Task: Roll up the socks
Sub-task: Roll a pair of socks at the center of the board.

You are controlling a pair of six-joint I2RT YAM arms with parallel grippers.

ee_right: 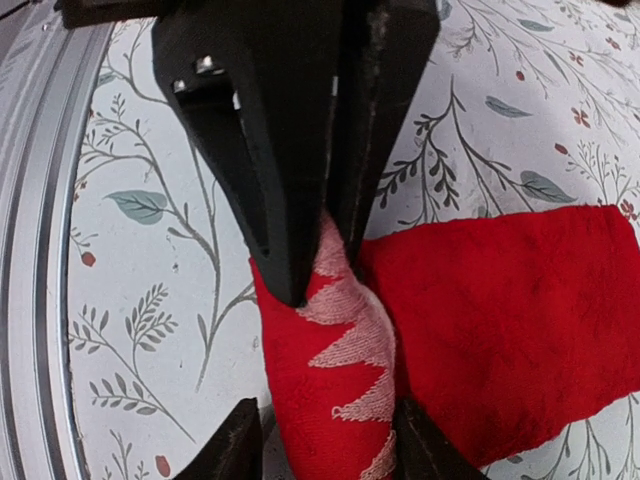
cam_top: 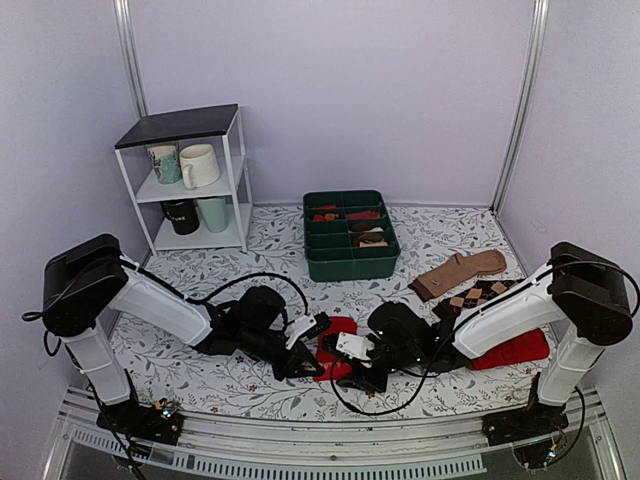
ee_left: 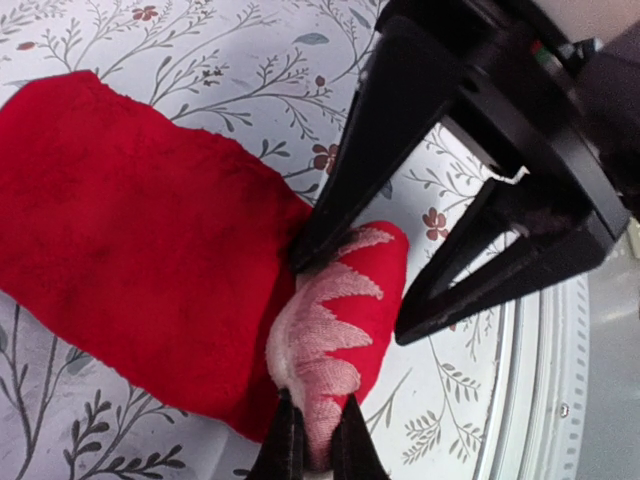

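Right hand (ee_right: pixel 325 440) fingers straddle the rolled end of the socks (ee_right: pixel 340 400), pale zigzag-edged patch facing up. Left hand (ee_right: pixel 310 270) pinches the same roll from the far side. Flat red part extends behind the roll on the floral tabletop (ee_right: pixel 150 250).

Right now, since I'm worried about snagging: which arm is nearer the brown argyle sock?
Right. The right arm has its forearm just beside the brown argyle sock. The left arm is on the far side of the red socks.
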